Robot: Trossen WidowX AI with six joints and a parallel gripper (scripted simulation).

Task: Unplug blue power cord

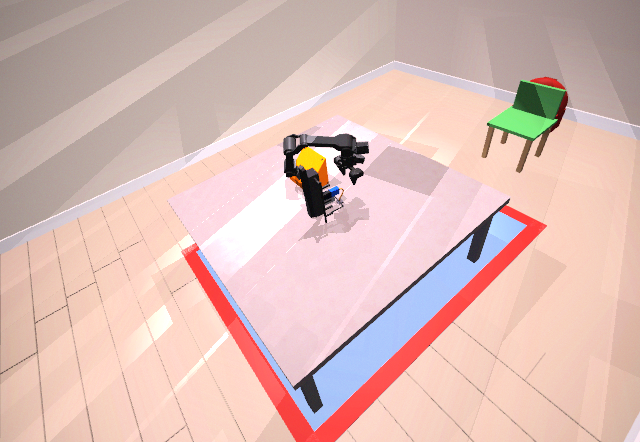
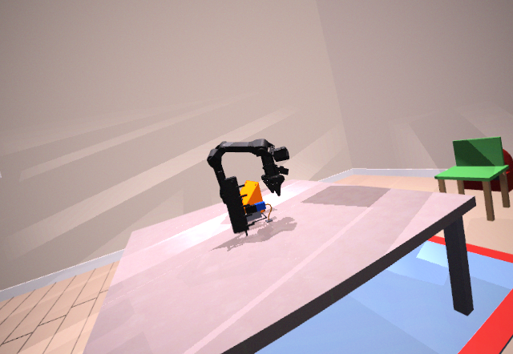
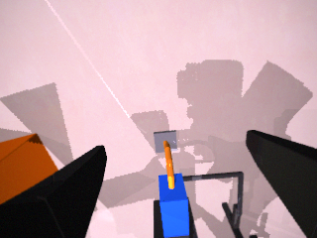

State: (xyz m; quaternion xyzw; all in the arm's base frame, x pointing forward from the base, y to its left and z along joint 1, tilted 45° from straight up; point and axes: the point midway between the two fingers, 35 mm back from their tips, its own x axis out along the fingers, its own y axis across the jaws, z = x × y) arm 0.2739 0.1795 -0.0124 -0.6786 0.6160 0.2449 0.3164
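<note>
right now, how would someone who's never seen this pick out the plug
Find the pink table and the black arm on it. Just below the open gripper, against the black strip, sits the plug. It is the only blue block there, with an orange cord curving out of it, unlike the bigger orange box behind.

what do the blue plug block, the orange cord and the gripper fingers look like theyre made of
Blue box-shaped plug: looks like hard matte plastic, with flat even faces and sharp edges. Thin orange cord: probably rubbery or plastic sheathing, since it is smooth and bends in a curve. Black gripper fingers: matte hard plastic or coated metal, dark with no shine; the look leaves it open.
</note>
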